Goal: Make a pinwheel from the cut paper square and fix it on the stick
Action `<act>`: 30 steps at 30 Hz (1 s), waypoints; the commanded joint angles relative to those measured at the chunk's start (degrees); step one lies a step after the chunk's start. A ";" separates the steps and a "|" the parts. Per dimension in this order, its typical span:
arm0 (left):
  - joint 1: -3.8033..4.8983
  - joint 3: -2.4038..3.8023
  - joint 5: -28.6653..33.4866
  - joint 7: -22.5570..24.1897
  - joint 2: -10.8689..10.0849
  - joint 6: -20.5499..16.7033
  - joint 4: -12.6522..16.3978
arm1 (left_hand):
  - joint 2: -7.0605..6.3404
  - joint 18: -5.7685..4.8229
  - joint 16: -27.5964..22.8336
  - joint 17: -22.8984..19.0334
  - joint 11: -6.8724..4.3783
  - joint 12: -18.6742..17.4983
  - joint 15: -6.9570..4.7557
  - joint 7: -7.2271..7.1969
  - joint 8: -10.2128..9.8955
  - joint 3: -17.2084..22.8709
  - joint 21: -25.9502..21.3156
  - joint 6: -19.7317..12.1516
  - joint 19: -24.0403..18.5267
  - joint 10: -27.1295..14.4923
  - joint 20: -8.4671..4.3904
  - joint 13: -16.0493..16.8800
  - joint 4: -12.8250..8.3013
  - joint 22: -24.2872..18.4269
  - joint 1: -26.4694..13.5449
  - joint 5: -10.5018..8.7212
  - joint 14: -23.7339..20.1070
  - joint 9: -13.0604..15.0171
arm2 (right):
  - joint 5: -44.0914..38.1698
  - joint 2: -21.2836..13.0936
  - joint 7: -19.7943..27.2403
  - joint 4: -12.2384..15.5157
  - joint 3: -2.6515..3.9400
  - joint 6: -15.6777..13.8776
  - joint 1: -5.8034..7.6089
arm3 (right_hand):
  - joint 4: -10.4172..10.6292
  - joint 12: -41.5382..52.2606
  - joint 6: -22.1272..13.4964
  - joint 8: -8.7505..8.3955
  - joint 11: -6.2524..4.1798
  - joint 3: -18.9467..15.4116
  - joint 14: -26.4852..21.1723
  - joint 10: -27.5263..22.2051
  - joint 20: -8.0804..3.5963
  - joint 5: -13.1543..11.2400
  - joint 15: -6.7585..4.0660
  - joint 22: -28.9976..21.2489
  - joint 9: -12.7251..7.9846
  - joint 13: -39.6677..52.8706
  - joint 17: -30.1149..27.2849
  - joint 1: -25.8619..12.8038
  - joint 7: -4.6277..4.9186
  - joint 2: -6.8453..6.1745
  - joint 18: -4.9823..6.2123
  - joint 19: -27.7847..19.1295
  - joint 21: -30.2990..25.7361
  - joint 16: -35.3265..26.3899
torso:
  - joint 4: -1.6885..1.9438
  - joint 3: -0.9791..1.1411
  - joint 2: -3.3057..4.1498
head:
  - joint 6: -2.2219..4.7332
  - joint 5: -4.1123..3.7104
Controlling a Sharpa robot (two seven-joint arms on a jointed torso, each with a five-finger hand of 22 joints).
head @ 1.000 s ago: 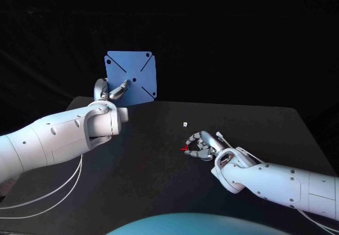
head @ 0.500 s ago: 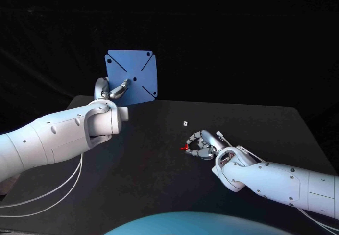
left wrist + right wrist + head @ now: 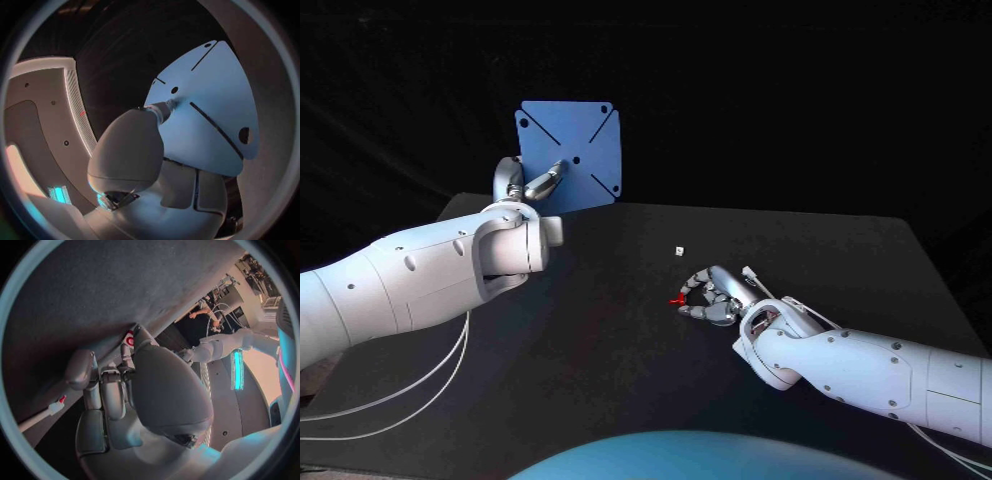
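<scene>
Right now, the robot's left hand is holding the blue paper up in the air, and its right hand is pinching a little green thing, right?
Not quite. The little thing pinched in the right hand is red, not green; the head view shows it. The left hand does hold the blue paper up in the air.
</scene>
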 commanded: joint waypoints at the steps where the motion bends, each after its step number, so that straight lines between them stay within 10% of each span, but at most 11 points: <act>1: 0.06 0.05 -0.40 0.24 0.04 0.96 0.14 | -0.06 0.54 -0.21 -0.05 0.12 -0.32 0.03 0.00 0.38 0.37 -0.38 -0.24 -0.41 -0.23 0.13 -0.07 0.05 -0.06 -0.40 -0.25 -0.39 0.09 | 0.14 0.10 1.21 -0.08 0.00 1.61 -0.10 | 0.06 0.20 0.18 -0.24 -0.34 0.36 5.84 5.86 -0.18 -0.32 -0.42 0.02 -0.05 15.08 15.07 0.49 0.01 0.14 -0.56 -0.13 0.20 0.23 | -0.02 0.01 0.00 | -0.11 0.10; 30: 0.07 0.04 -0.40 -0.01 -0.02 1.20 0.08 | -0.06 0.54 -0.21 -0.05 0.12 -0.32 0.03 0.00 0.38 0.37 -0.38 -0.24 -0.41 -0.23 0.13 -0.07 0.05 -0.06 -0.40 -0.25 -0.39 0.09 | 0.99 0.49 1.92 -1.35 0.00 0.60 -0.16 | -0.37 0.20 4.10 -0.36 -1.18 6.34 5.84 5.86 -0.72 -3.17 -1.11 1.50 -0.59 15.08 15.07 -0.32 -1.01 1.09 -0.66 -0.17 1.09 0.23 | 0.03 -0.01 -0.03 | -0.22 0.18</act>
